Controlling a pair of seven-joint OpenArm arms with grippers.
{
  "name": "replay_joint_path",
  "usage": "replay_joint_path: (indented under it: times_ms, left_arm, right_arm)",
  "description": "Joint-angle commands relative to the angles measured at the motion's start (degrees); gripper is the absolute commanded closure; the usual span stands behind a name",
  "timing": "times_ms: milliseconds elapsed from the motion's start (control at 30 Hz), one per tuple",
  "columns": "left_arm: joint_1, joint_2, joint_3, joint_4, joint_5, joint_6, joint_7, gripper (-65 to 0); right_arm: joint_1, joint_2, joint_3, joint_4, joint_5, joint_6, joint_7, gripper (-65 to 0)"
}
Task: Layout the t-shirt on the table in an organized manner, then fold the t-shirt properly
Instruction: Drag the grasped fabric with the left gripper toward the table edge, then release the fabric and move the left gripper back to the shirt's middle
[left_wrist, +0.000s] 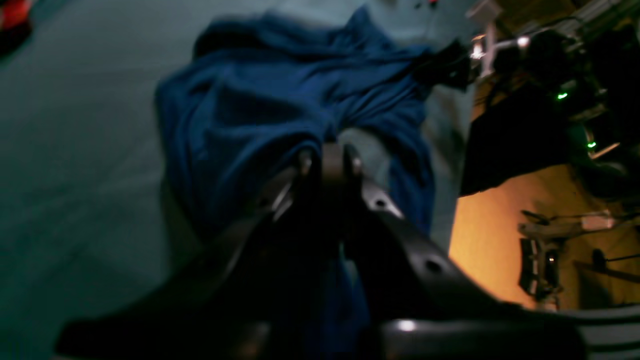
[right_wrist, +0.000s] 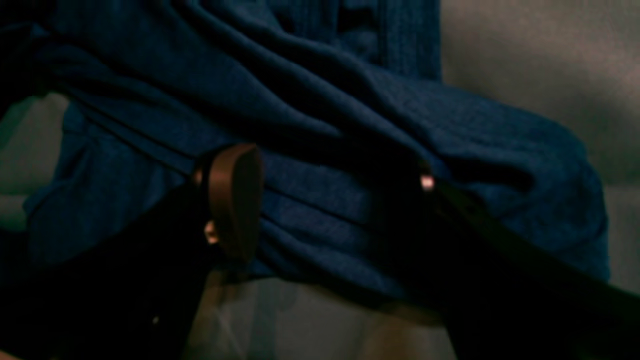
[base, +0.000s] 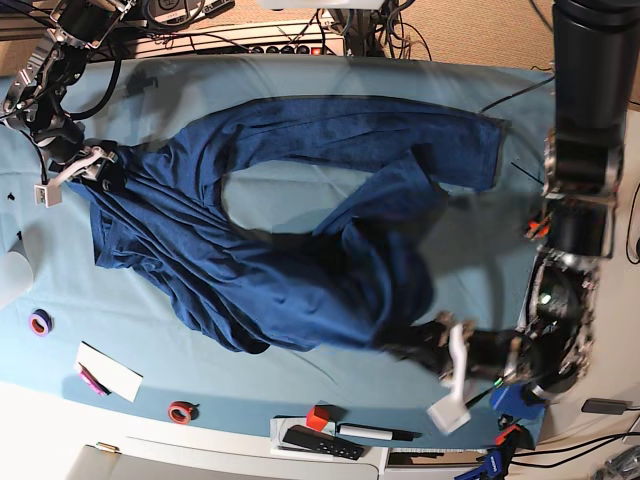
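Left pincer (left_wrist: 327, 155) is pinched together on a fold of the t-shirt (left_wrist: 260, 110), high above the table at the shirt's near edge; I read that as an anchor grip, so I can drag the bunched cloth outward and flatten it. Fabric fans away from the tips in taut ridges, which fits a pull under tension. Wrist view is blurred, so I can't say how deep the bite is.

Right pincer (right_wrist: 325, 195) stands wide apart with cloth lying between its two fingers (right_wrist: 235, 200), at the shirt's far corner. Looks staged to take hold, not yet gripping, I'd judge.

Between the two pincers the t-shirt (base: 290, 270) is partly lifted off the table (base: 150, 320), dark navy, heavily wrinkled, body bunched, one sleeve stretched along the far side. Layout clearly unfinished; no fold yet.
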Motion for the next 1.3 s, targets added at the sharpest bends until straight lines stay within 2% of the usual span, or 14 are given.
replay_joint_path:
  times_ms: [0,167,267,500,1033,1167,1267]
  left_arm:
    - [-1.1,-1.4,-0.4,0.9,-1.6,-0.3,-0.9,0.0]
    - [4.0,-5.3,-0.4,0.9,-1.6,-0.3,-0.9,0.0]
    - [6.9,-6.4,-0.4,0.9,-1.6,0.3,-0.9,0.0]
    - [10.2,-6.5,-0.4,0.9,-1.6,0.0,-0.9,0.0]
    - [9.2,-6.4,-0.4,1.0,-1.6,-0.3,-0.9,0.0]
    - [6.0,-3.6,-0.5,1.0,-1.6,-0.3,-0.9,0.0]
    - [4.1,1.8,-0.5,1.0,-1.6,-0.3,-0.9,0.0]
  right_arm:
    - [0.5,1.4,0.3,0.7,1.0,0.1,1.4,-37.1]
    - [0.5,1.4,0.3,0.7,1.0,0.1,1.5,-37.1]
    - [0.5,1.4,0.3,0.7,1.0,0.1,1.5,-37.1]
    - [0.5,1.4,0.3,0.8,1.0,0.1,1.5,-37.0]
    - [0.5,1.4,0.3,0.7,1.3,0.1,1.6,-37.0]
    - [0.5,1.4,0.3,0.7,1.4,0.1,2.3,-37.0]
    - [0.5,1.3,0.3,0.7,1.4,0.1,2.4,-37.0]
